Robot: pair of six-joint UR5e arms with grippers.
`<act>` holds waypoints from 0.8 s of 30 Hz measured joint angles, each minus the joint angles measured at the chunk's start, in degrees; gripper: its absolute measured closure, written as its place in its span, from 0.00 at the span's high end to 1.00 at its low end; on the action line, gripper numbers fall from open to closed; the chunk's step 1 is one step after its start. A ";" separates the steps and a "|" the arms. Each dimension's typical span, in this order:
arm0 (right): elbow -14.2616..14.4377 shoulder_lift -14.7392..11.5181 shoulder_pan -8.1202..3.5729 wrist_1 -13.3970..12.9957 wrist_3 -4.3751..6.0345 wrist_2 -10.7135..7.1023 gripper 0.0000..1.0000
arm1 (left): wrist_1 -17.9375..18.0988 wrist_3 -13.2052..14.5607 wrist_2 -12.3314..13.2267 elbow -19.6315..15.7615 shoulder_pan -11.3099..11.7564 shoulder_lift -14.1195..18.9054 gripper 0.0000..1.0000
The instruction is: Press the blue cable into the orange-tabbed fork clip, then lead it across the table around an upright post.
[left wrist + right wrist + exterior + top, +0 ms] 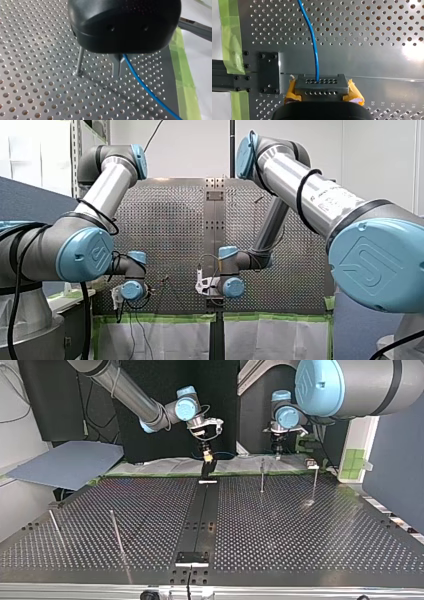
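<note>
The blue cable point(147, 88) runs out from between the metal fingers point(119, 67) of my left gripper point(120, 72), which is shut on it just above the table. An upright post point(80, 61) stands close beside that gripper. In the right wrist view the cable point(313, 42) crosses the table and ends in a grey holed block with orange tabs, the fork clip point(320, 85), right at my right gripper's black body. In the top view my right gripper point(206, 454) hangs over the clip point(208, 467) and my left gripper point(277, 450) is off to its right.
Two thin posts point(262, 475) point(314, 482) stand at the top view's far right, two more point(116, 532) point(55, 527) near its left. A dark rail point(200, 520) runs down the table's middle. Green tape point(230, 37) and white sheeting edge the table by the arms.
</note>
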 joint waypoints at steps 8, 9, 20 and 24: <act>-0.16 -0.02 0.00 -0.03 -0.02 0.00 0.00 | 0.16 -0.17 0.35 1.06 0.20 0.02 0.00; -0.18 -0.02 -0.01 -0.03 -0.02 0.00 0.00 | 0.18 -0.22 0.36 1.16 0.22 0.02 0.00; -0.63 0.00 -0.38 -0.06 0.00 0.08 0.00 | 0.09 -0.92 0.37 2.62 0.24 0.01 0.00; -0.65 -0.01 -0.71 -0.05 0.00 0.14 0.00 | 0.03 -1.17 0.39 3.36 0.18 0.01 0.00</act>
